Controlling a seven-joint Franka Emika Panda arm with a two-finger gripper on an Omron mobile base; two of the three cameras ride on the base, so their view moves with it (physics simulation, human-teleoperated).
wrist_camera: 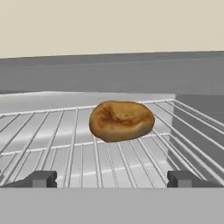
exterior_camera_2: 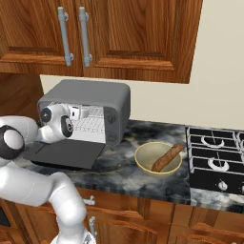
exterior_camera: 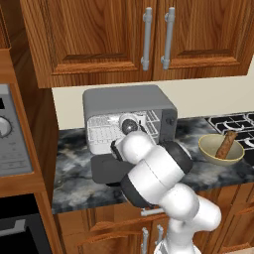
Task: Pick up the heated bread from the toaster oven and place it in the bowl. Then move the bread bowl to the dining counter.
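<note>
The grey toaster oven (exterior_camera: 129, 101) (exterior_camera_2: 90, 93) stands on the marbled counter with its dark door (exterior_camera: 106, 171) (exterior_camera_2: 62, 152) dropped open. In the hand view a round brown bread (wrist_camera: 121, 120) lies on the silver wire rack (wrist_camera: 65, 140) inside. My gripper (wrist_camera: 113, 178) is open at the oven's mouth, its fingertips wide apart just short of the bread and touching nothing. To the right of the oven sits the olive-yellow bowl (exterior_camera: 208, 149) (exterior_camera_2: 143, 152), with a long brown bread stick (exterior_camera: 227, 144) (exterior_camera_2: 167, 157) leaning in it. The dining counter is out of view.
A black stove top (exterior_camera: 233, 124) (exterior_camera_2: 214, 162) lies right of the bowl. Wooden wall cabinets (exterior_camera: 149, 34) (exterior_camera_2: 95, 33) hang above the oven. A built-in silver oven with a dial (exterior_camera: 10, 134) stands at the far left. My white arm reaches in over the open door.
</note>
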